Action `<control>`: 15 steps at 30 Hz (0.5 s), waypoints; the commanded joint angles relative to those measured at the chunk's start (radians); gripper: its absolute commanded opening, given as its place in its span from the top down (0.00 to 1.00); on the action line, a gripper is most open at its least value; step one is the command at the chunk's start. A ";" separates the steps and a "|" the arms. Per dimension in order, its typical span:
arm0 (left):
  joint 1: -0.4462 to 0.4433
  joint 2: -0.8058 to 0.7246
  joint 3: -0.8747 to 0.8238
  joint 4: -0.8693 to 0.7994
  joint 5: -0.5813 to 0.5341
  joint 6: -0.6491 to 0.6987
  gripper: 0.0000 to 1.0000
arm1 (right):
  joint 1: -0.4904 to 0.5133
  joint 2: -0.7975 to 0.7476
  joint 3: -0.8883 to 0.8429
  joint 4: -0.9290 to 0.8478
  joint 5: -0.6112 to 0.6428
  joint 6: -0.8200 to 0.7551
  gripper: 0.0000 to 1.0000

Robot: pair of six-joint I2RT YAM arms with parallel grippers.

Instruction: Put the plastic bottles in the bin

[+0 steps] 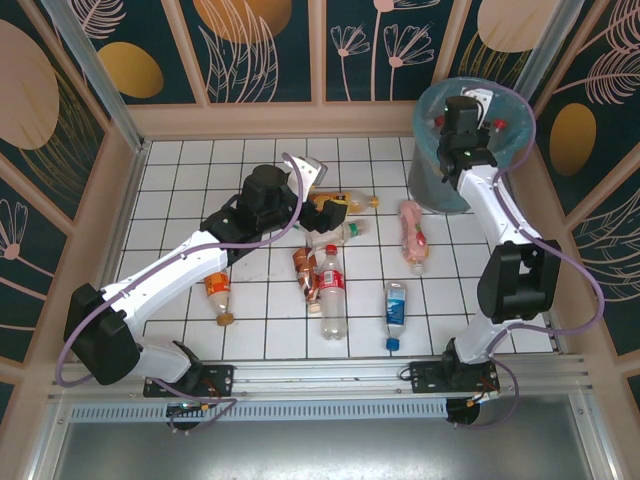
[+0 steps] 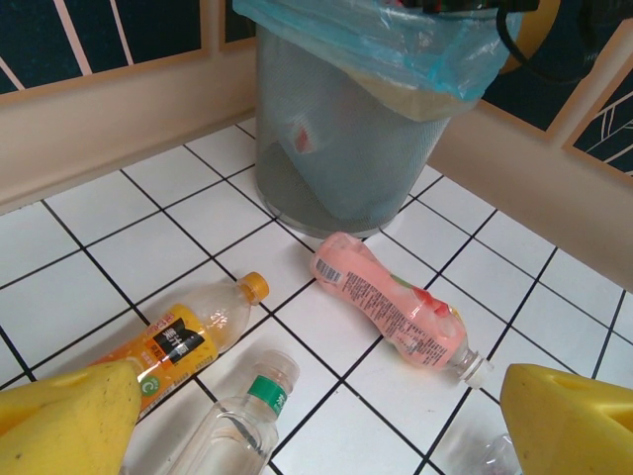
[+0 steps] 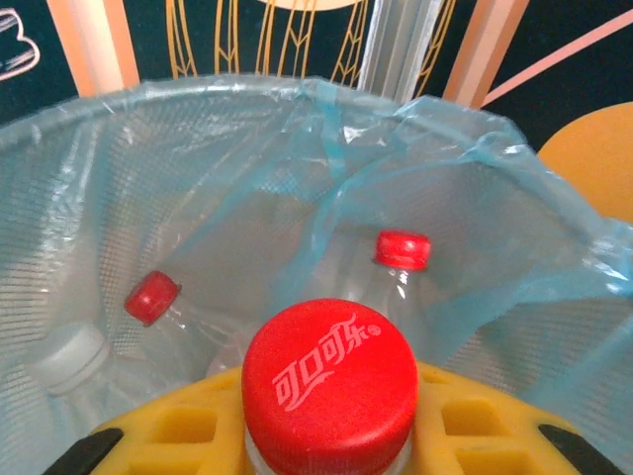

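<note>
Hovering over mid-table, left claw point(image 2: 318, 381) gapes wide, grips nothing. Orange juice bottle point(image 2: 188, 336) and green-capped clear bottle point(image 2: 247, 416) lie beneath; pink bottle point(image 2: 391, 307) beyond, near bin point(image 2: 326, 129). Loose on tiles: orange-label bottle point(image 1: 219, 297), red-label bottle point(image 1: 331, 290), blue-label bottle point(image 1: 395, 312). Right claw point(image 3: 329, 426) clamped on red-capped bottle point(image 3: 329, 366) over bin mouth; three caps visible inside.

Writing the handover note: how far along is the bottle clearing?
Done: at least three clear plastic bottles lie in the round grey blue-lined bin. In hand: the right gripper holds a red-capped bottle above it; the left gripper hangs open over the white tiles. Left: about seven bottles there, including a pink bottle.
</note>
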 commanded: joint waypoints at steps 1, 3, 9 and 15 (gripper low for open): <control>0.004 0.007 -0.009 0.026 0.002 0.017 0.07 | -0.016 0.047 -0.053 -0.041 -0.028 0.010 0.70; 0.004 0.009 -0.008 0.026 0.002 0.017 0.07 | -0.019 0.068 -0.057 -0.056 -0.035 0.017 0.68; 0.004 0.007 -0.009 0.025 -0.003 0.023 0.06 | -0.046 0.094 -0.071 -0.068 -0.079 0.036 0.68; 0.004 0.013 -0.007 0.022 -0.001 0.023 0.06 | -0.068 0.126 -0.055 -0.104 -0.104 0.045 0.57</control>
